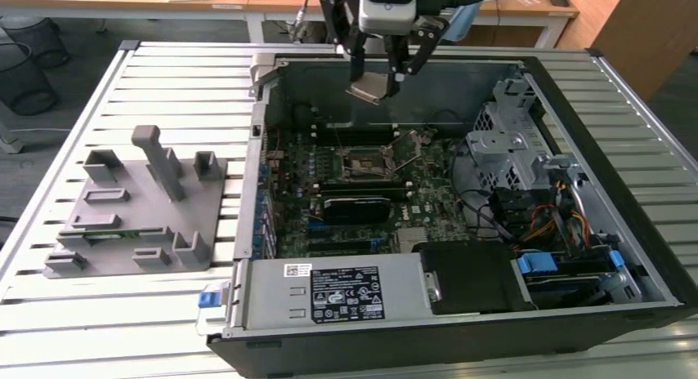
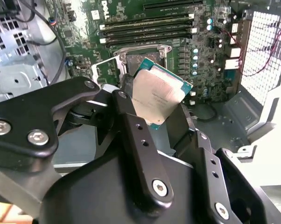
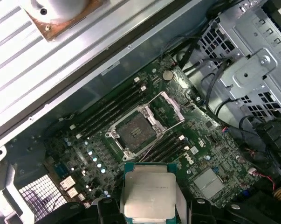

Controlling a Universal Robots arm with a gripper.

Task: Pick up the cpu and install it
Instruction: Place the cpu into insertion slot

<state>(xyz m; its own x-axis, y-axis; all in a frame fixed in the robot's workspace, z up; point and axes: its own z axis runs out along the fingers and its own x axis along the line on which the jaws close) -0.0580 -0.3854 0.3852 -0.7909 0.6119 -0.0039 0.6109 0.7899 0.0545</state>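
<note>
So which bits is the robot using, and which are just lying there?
Using: hand, holding the cpu; open socket.
Just there: grey tray, power supply, drive cage.

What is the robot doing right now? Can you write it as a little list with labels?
Holding: gripper shut on the cpu, which is tilted
Where: in the air above the open computer case
Socket: the socket is open and bare, below the cpu
Installed: not yet
Nearby: grey fixture tray on the table, at the exterior view's left
</note>
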